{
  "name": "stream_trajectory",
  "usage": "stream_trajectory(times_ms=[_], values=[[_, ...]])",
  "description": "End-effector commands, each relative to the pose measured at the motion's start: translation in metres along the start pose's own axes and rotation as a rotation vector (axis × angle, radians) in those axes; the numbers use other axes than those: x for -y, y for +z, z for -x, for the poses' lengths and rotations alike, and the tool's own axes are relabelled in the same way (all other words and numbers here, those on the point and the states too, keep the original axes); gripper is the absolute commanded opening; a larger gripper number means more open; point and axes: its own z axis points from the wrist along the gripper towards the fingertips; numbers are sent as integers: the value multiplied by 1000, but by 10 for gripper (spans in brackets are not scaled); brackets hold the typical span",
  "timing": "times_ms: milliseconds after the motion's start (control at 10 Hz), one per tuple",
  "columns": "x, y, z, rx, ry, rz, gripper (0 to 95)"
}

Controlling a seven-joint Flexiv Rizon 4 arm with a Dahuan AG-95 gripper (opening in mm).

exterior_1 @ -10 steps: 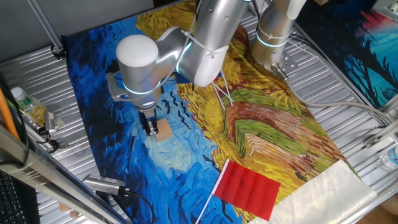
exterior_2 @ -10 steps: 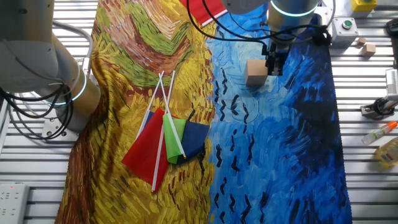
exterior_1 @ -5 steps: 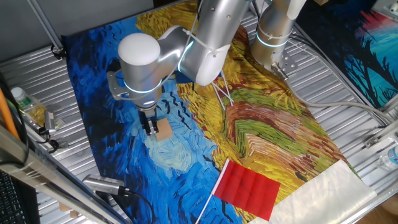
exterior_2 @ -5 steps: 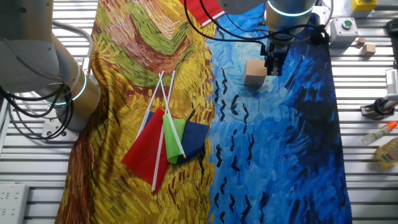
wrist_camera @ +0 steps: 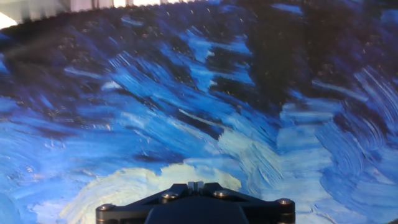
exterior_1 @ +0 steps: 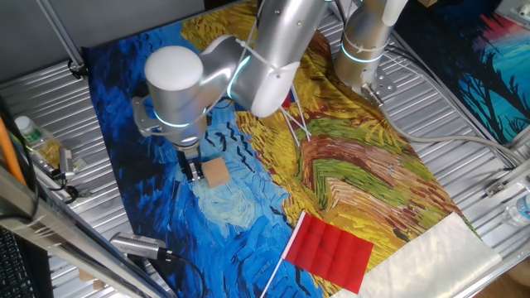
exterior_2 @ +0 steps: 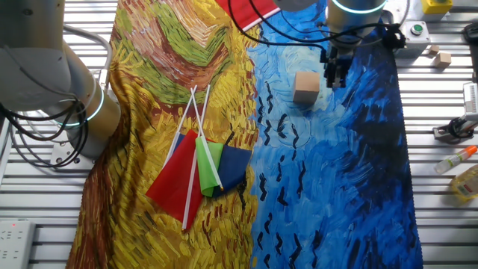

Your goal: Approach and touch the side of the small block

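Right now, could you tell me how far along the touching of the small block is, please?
The approach looks done: the shut pincer sits low beside the small block. The touch seems made too: half a second ago it met the block's side, and now a narrow gap shows. In hand: apparently backing off. Left: nothing evident.

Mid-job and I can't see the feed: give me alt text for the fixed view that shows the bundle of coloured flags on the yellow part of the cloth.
The gripper hangs just right of the small block, a narrow gap between them, over the blue half of the painted cloth. A bundle of flags lies on the yellow half.
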Motion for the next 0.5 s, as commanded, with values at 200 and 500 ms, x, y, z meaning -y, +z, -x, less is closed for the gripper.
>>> stream_trajectory(times_ms=[200, 500], values=[[3, -9, 5, -11, -9, -3, 0], [3, -10, 6, -14, -9, -4, 0]])
